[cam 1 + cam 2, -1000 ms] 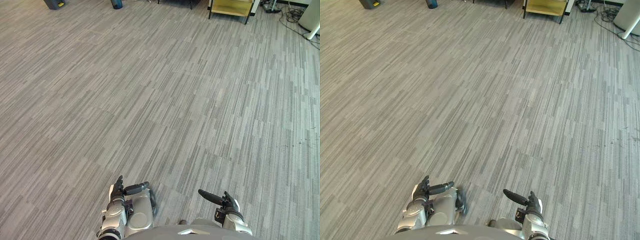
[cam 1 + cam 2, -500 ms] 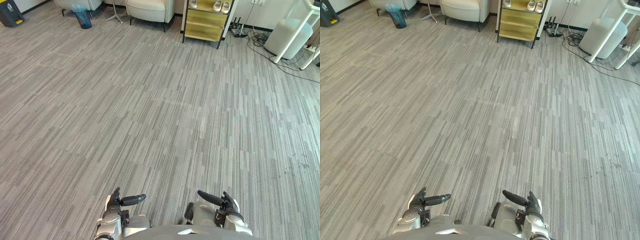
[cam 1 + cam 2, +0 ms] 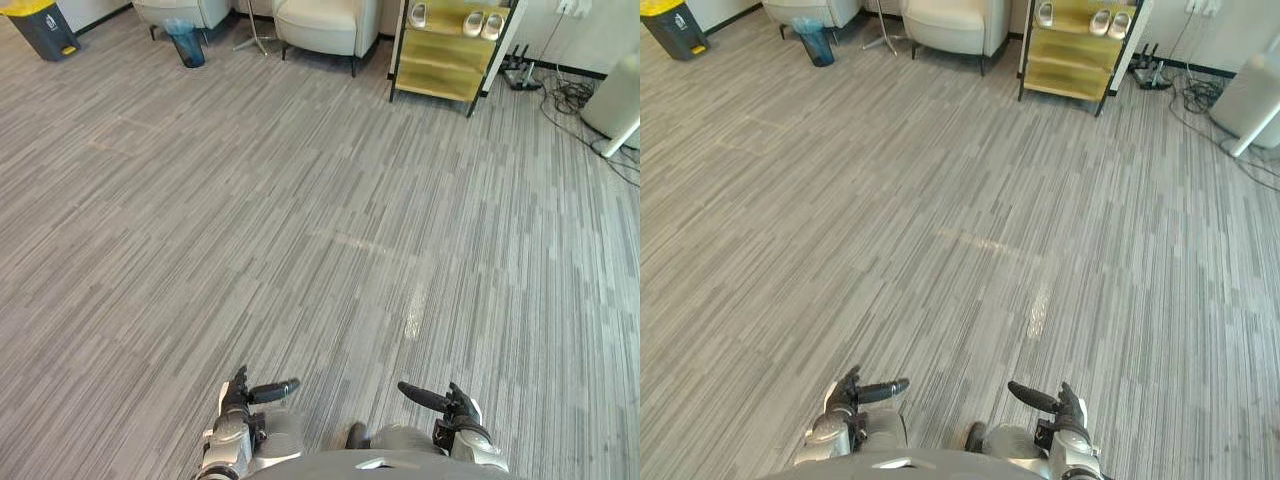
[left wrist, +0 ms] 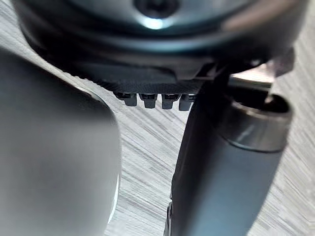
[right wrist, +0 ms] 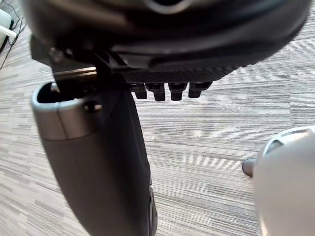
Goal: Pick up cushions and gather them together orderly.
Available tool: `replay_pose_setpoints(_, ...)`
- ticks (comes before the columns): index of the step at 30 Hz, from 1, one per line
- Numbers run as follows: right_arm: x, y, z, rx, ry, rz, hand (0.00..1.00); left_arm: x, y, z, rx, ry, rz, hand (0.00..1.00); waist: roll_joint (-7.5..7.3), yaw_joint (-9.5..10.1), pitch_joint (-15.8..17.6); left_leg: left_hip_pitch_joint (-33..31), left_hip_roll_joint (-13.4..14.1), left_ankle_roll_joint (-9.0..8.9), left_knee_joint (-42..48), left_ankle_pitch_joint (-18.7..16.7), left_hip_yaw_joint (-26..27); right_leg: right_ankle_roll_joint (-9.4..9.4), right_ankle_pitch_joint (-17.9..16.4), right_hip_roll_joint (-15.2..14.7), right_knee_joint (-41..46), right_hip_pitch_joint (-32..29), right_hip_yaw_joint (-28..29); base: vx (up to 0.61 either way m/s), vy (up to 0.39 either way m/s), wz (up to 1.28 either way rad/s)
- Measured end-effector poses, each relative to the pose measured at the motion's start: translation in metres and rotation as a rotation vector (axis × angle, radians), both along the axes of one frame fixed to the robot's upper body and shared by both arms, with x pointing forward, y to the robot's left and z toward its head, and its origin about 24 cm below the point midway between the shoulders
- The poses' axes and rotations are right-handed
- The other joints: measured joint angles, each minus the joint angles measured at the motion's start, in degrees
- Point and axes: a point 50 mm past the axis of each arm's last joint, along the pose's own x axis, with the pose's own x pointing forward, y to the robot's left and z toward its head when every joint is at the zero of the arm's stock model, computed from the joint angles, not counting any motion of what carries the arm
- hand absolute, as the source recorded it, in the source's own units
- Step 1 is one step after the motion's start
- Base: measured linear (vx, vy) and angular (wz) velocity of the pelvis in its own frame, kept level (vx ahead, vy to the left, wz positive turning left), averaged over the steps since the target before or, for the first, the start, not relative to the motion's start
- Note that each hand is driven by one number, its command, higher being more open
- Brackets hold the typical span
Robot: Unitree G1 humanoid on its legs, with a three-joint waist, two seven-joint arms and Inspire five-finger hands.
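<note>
No cushion lies on the stretch of grey striped carpet (image 3: 330, 230) in front of me. My left hand (image 3: 238, 405) hangs low at the near edge, thumb (image 4: 221, 162) stuck out sideways and fingers straight, holding nothing. My right hand (image 3: 456, 410) hangs the same way on the other side, thumb (image 5: 98, 157) out, fingers relaxed and empty. Both hands are above bare carpet.
At the far side stand a pale armchair (image 3: 325, 20), a yellow shelf (image 3: 445, 60) with shoes on it, a blue bin (image 3: 187, 45) and a dark bin with a yellow lid (image 3: 45, 25). A white appliance (image 3: 625, 100) and floor cables (image 3: 565, 95) sit far right.
The camera has shifted, so the armchair, shelf and bins now show at the far edge. Both hands stay low and empty in the same pose.
</note>
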Motion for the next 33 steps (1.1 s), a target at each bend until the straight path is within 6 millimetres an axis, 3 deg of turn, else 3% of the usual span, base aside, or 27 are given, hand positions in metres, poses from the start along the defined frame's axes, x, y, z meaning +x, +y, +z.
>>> replay_pose_setpoints(1, 0.0, 0.001, 0.0, 0.0, -0.001, -0.001, 1.0, 0.001, -0.001, 0.0, -0.002, -0.003, 0.001, 1.0, -0.12, 0.06, 0.1, -0.7, -2.2, 0.04, -8.2, 0.4, -0.2, 0.61, -0.3, -0.6, -1.1, 1.4, 0.5, 0.49, 0.07, -0.3)
replay_pose_setpoints(2, -0.001, 0.0, 0.0, -0.003, 0.004, -0.004, 1.0, 0.0, -0.001, 0.0, -0.003, -0.003, 0.002, 1.0, -0.21, 0.4, 0.1, -0.7, -5.3, 0.06, -19.8, 3.4, -1.1, 1.79, -1.1, -1.4, -2.4, 3.2, 1.3, 0.41, 0.071, -0.31)
replay_pose_setpoints(3, -0.003, -0.001, -0.001, -0.006, 0.008, -0.005, 1.0, 0.0, -0.002, 0.0, -0.004, -0.001, 0.003, 1.0, 0.02, 0.61, 0.0, -0.7, -6.6, -0.04, -26.1, 5.7, -2.3, 2.52, -1.5, -1.6, -3.2, 4.3, 1.9, 0.43, 0.112, -0.5)
replay_pose_setpoints(4, -0.007, -0.003, -0.002, -0.01, 0.023, -0.005, 1.0, -0.002, -0.004, -0.001, -0.014, 0.002, 0.013, 1.0, 0.43, 1.6, -0.3, -0.2, -8.0, 0.05, -30.1, 12.2, -4.2, 4.1, -2.6, -1.8, -3.9, 5.7, 3.4, 0.5, 0.147, -0.58)
replay_pose_setpoints(5, -0.009, -0.001, -0.003, -0.002, 0.033, -0.005, 1.0, -0.002, -0.004, -0.001, -0.017, 0.002, 0.016, 1.0, -0.22, 2.19, -0.7, 0.4, -8.8, 1.31, -30.0, 16.2, -4.4, 5.47, -3.6, -2.8, -3.7, 6.5, 4.9, 0.5, 0.147, -0.55)
replay_pose_setpoints(6, -0.009, 0.0, -0.004, 0.002, 0.037, -0.005, 1.0, -0.002, -0.004, -0.001, -0.018, 0.005, 0.016, 1.0, -0.45, 2.22, -0.9, 0.4, -9.2, 1.88, -29.8, 16.9, -4.4, 5.73, -4.0, -3.2, -3.5, 6.5, 5.3, 0.62, 0.158, -0.4)
replay_pose_setpoints(7, -0.011, 0.006, -0.005, 0.017, 0.045, -0.004, 1.0, -0.001, 0.003, -0.001, -0.001, 0.005, 0.009, 1.0, -2.01, 1.97, -1.5, 0.1, -10.2, 3.48, -27.1, 15.4, -3.7, 6.64, -4.7, -5.4, -1.5, 6.2, 6.1, 0.48, 0.124, -0.32)
replay_pose_setpoints(8, -0.014, 0.008, -0.006, 0.024, 0.051, -0.002, 1.0, -0.002, 0.003, -0.001, -0.003, 0.008, 0.014, 1.0, -2.29, 2.03, -1.8, 0.0, -10.0, 4.08, -23.2, 11.5, -2.8, 6.9, -4.9, -6.7, 5.5, 3.9, 8.0, 0.66, 0.192, -0.33)
replay_pose_setpoints(10, -0.016, 0.007, -0.007, 0.024, 0.057, -0.002, 1.0, -0.003, 0.004, -0.002, -0.001, 0.015, 0.015, 1.0, -2.5, 2.31, -1.9, 1.4, -9.9, 4.65, -21.6, 9.3, -1.7, 7.76, -5.2, -8.0, 15.8, 0.4, 9.3, 0.4, 0.145, -0.23)
replay_pose_setpoints(11, -0.016, 0.006, -0.006, 0.021, 0.058, 0.001, 1.0, -0.005, 0.006, -0.003, 0.006, 0.028, 0.005, 1.0, -2.85, 2.09, -1.8, 4.4, -10.5, 4.94, -22.0, 6.5, -1.5, 11.11, -3.0, -9.9, 28.7, -4.2, 9.3, 0.35, 0.111, -0.16)
replay_pose_setpoints(12, -0.015, 0.006, -0.006, 0.024, 0.054, 0.001, 1.0, -0.005, 0.008, -0.004, 0.013, 0.043, -0.004, 1.0, -3.3, 1.61, -1.7, 7.3, -11.2, 5.38, -22.3, 4.4, -1.3, 12.62, -0.5, -12.7, 39.4, -7.9, 8.6, 0.43, 0.109, -0.14)
replay_pose_setpoints(14, -0.013, 0.004, -0.005, 0.014, 0.048, 0.022, 1.0, -0.009, 0.011, -0.007, 0.026, 0.076, -0.028, 1.0, -3.08, 1.19, -1.6, 13.2, -11.6, 5.51, -23.8, 1.9, -0.9, 9.25, -3.3, -16.5, 47.5, -11.7, 4.1, 0.42, 0.074, -0.12)
replay_pose_setpoints(15, -0.008, 0.005, -0.004, 0.009, 0.035, 0.055, 1.0, -0.013, 0.014, -0.009, 0.035, 0.094, -0.031, 1.0, -2.91, 0.93, -1.6, 17.4, -11.2, 5.25, -26.8, 1.7, -0.4, 7.22, -5.4, -17.5, 46.0, -13.9, -0.3, 0.44, -0.01, -0.14)
replay_pose_setpoints(17, 0.001, 0.004, -0.001, -0.002, 0.01, 0.089, 1.0, -0.019, 0.015, -0.01, 0.038, 0.11, -0.028, 1.0, -2.23, 0.15, -1.9, 21.0, -9.5, 4.07, -30.6, 1.8, 0.1, 6.63, -6.2, -16.9, 37.7, -18.4, -5.9, 0.43, -0.077, -0.1)
replay_pose_setpoints(20, 0.009, 0.002, 0.001, -0.012, -0.003, 0.099, 1.0, -0.022, 0.017, -0.011, 0.038, 0.117, -0.021, 1.0, -1.81, -0.38, -1.6, 25.1, -7.4, 2.51, -34.4, 1.6, 1.1, 7.15, -2.2, -11.7, 20.1, -24.4, -5.3, 0.44, -0.189, -0.09)
replay_pose_setpoints(21, 0.01, 0.002, 0.001, -0.008, -0.006, 0.095, 1.0, -0.025, 0.018, -0.012, 0.04, 0.131, -0.022, 1.0, -1.81, -1.1, -1.4, 26.7, -6.5, 1.85, -34.9, 1.2, 1.0, 5.92, 6.9, -8.4, 12.4, -24.4, -1.8, 0.49, -0.261, 0.13)
replay_pose_setpoints(22, 0.009, -0.002, 0.001, -0.018, 0.002, 0.098, 1.0, -0.025, 0.014, -0.014, 0.03, 0.142, -0.026, 1.0, -0.49, -1.45, -1.5, 27.9, -4.6, 1.18, -35.1, 0.8, 0.4, 1.72, 11.0, -5.0, 8.9, -21.1, -1.2, 0.48, -0.258, 0.1)
replay_pose_setpoints(23, 0.01, -0.003, 0.001, -0.021, 0.0, 0.1, 1.0, -0.024, 0.012, -0.014, 0.028, 0.139, -0.03, 1.0, -0.03, -1.22, -1.5, 27.7, -4.2, 1.11, -34.9, 1.1, 0.3, 1.38, 10.5, -4.5, 9.1, -21.1, -0.9, 0.45, -0.27, 0.03)
replay_pose_setpoints(25, 0.009, -0.009, 0.002, -0.027, -0.003, 0.068, 1.0, -0.022, 0.002, -0.015, 0.004, 0.136, -0.055, 1.0, 1.12, -1.55, -1.3, 28.5, -3.4, -0.57, -33.9, 2.9, -0.8, 0.84, 6.2, -4.4, 12.4, -20.9, -1.3, 0.37, -0.248, 0.09)
replay_pose_setpoints(26, 0.005, -0.013, 0.001, -0.026, 0.007, 0.037, 1.0, -0.021, -0.005, -0.016, -0.002, 0.136, -0.075, 1.0, 1.57, -1.8, -1.5, 27.2, -2.4, -1.37, -28.3, 3.6, -1.7, 0.79, 4.1, -4.3, 12.2, -18.9, -2.2, 0.39, -0.271, 0.33)
replay_pose_setpoints(28, 0.003, -0.013, 0.001, -0.027, 0.009, 0.031, 1.0, -0.017, -0.008, -0.015, -0.007, 0.126, -0.09, 1.0, 1.63, -2.04, -1.5, 22.7, -1.1, -1.26, -17.6, 3.9, -3.6, 0.85, 3.2, -4.0, 10.6, -16.4, -3.3, 0.38, -0.269, 0.35)
replay_pose_setpoints(29, -0.002, -0.01, 0.0, -0.028, 0.011, 0.035, 1.0, -0.014, -0.007, -0.012, -0.012, 0.1, -0.069, 1.0, 1.79, -1.6, -1.1, 13.5, 3.1, -0.86, 3.7, 5.3, -4.9, 0.32, 2.2, -2.2, 7.4, -11.3, -3.9, 0.28, -0.194, 0.21)
replay_pose_setpoints(31, -0.006, -0.008, -0.001, -0.018, 0.022, 0.028, 1.0, -0.009, -0.006, -0.009, -0.008, 0.075, -0.055, 1.0, 1.7, -1.02, -1.0, 8.7, 4.7, -1.04, 12.4, 3.6, -4.4, 0.17, 1.5, -1.6, 5.3, -7.0, -3.9, 0.27, -0.151, 0.02)
replay_pose_setpoints(33, -0.01, -0.007, -0.002, -0.014, 0.031, 0.02, 1.0, -0.006, -0.006, -0.006, -0.002, 0.053, -0.066, 1.0, 1.36, -0.27, -0.9, 6.5, 4.4, -1.09, 9.5, 1.7, -2.4, 0.48, 1.5, -1.6, 2.9, -3.5, -3.1, 0.24, -0.058, -0.23)
